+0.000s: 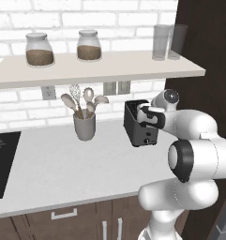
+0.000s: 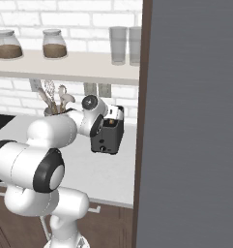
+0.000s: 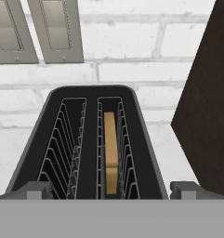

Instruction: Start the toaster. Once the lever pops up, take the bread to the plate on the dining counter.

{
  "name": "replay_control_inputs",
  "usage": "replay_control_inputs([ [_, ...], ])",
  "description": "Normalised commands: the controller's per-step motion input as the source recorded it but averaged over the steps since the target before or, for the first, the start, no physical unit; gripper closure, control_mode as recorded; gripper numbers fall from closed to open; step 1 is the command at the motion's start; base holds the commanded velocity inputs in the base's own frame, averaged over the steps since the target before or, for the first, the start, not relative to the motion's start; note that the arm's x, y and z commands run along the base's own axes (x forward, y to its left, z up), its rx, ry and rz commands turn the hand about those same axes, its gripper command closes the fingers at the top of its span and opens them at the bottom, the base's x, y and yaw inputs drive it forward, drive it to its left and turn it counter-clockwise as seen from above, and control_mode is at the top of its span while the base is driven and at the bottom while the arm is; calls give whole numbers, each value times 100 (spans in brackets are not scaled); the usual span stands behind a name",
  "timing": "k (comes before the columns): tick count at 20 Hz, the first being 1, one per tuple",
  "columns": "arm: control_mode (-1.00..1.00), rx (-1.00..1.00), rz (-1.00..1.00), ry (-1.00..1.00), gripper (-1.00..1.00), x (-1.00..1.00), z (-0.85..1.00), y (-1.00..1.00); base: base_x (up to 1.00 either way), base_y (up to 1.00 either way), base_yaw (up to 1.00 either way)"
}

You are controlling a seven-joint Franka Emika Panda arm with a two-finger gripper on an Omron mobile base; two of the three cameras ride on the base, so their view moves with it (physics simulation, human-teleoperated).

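Gripper (image 3: 111, 189) jaws stand wide apart and hold nothing, hovering just above the near end of the toaster (image 3: 92, 139), whose right slot holds the bread (image 3: 110, 153) standing on edge. On the pale counter (image 1: 63, 164), the toaster sits near the back right corner, close to the white brick wall (image 1: 20, 112) and beside a dark wood panel (image 3: 206, 107), with a grey cup of utensils (image 1: 84, 125) to its left. Above, a shelf (image 1: 86, 68) carries two jars (image 1: 39, 49) and two glasses (image 1: 161, 42), and a black cooktop (image 1: 2, 159) lies at the counter's left edge.
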Motion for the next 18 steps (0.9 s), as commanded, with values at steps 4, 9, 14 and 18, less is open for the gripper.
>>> replay_control_inputs([
  [4, -100, 0, 0, 0, -100, 0, 0, 0, 0, 0, 0],
  [9, -100, 0, 0, 0, -100, 0, 0, 0, 0, 0, 0],
  [14, -100, 0, 0, 0, -100, 0, 0, 0, 0, 0, 0],
  [18, -100, 0, 0, 0, -100, 0, 0, 0, 0, 0, 0],
])
